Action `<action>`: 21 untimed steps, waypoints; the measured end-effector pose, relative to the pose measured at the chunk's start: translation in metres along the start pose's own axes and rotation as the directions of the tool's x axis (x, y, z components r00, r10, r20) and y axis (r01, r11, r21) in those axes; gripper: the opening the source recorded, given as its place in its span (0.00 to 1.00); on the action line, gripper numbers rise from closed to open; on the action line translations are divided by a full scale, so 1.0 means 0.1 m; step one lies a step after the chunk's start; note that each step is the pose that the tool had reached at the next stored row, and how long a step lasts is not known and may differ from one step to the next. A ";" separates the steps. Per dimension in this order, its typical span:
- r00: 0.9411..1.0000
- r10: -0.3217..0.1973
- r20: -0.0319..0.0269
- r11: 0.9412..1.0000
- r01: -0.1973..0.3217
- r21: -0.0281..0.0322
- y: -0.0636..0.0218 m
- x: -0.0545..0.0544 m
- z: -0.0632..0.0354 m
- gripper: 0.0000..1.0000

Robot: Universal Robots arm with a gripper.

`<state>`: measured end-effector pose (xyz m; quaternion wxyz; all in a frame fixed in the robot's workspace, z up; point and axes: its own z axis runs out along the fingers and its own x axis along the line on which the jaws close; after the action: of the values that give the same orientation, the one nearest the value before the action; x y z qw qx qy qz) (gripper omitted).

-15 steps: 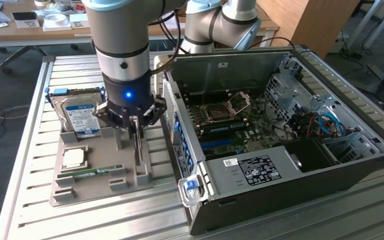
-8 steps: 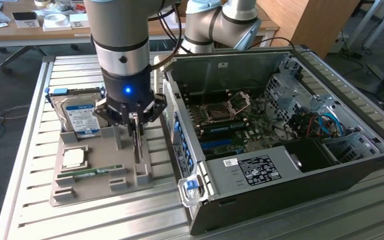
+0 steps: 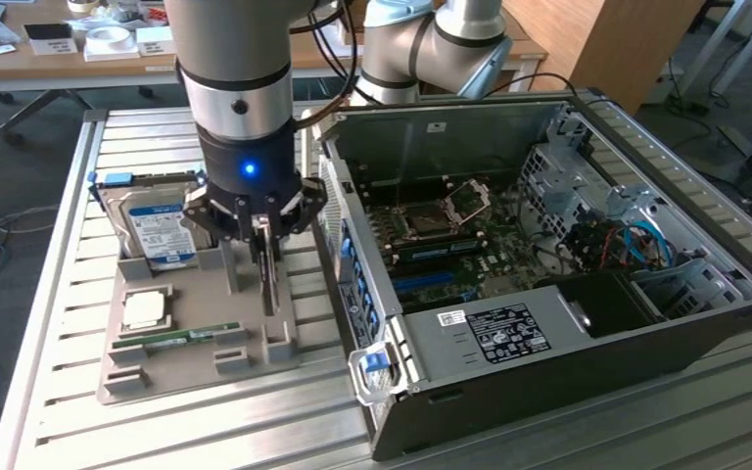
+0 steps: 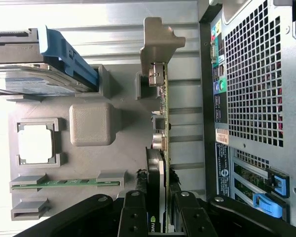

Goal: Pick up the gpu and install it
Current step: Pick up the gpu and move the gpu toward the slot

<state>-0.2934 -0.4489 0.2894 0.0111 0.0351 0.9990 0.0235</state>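
The gpu (image 3: pixel 267 279) hangs upright from the tool above its slot in the grey holder tray (image 3: pixel 180 377), which rests on the slatted table (image 3: pixel 689 411) just beside the open computer case (image 3: pixel 481 127). Standing it upright probably served the pick: both flat faces were free for fingers coming down from above, and the card already has roughly the attitude it needs to drop into a slot on the motherboard (image 3: pixel 442 235). The tray keeps its other parts sorted the same way: a hard drive (image 3: pixel 154 230) upright at the far end, a processor (image 3: pixel 145 310) in a square recess, and a RAM stick (image 3: pixel 180 338) lying in its own channel, each apart from the card.

In the wrist view the gpu (image 4: pixel 160 148) is seen edge-on, its silvery bracket (image 4: pixel 160 39) at the far end and the case's rear grille (image 4: pixel 251 74) alongside. The tool (image 4: pixel 159 200) straddles the card, one finger against each face near the black block, closed to a narrow gap that the card's thickness fills, so it looks clamped on the gpu. From the exterior view the tool (image 3: pixel 261 245) hangs straight down over the tray, and the card's lower edge appears to be above its slot, clear of the holder.
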 end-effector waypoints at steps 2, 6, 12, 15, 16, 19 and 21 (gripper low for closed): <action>1.000 0.000 0.000 1.000 0.000 0.000 0.000 0.00 -0.003 0.27; 1.000 0.000 0.000 1.000 0.000 0.000 0.001 0.00 -0.026 0.27; 1.000 0.000 0.000 1.000 0.000 0.000 0.005 0.00 -0.107 0.27; 1.000 0.000 0.000 1.000 0.000 0.000 0.008 0.00 -0.158 0.27; 1.000 0.000 0.000 1.000 0.000 0.000 0.009 0.00 -0.176 0.27; 1.000 0.000 0.000 1.000 0.000 0.000 0.011 0.00 -0.225 0.27; 1.000 0.000 0.000 1.000 0.000 0.000 0.012 -0.01 -0.260 0.27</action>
<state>-0.2934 -0.4489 0.3154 0.0110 0.0352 0.9990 0.0234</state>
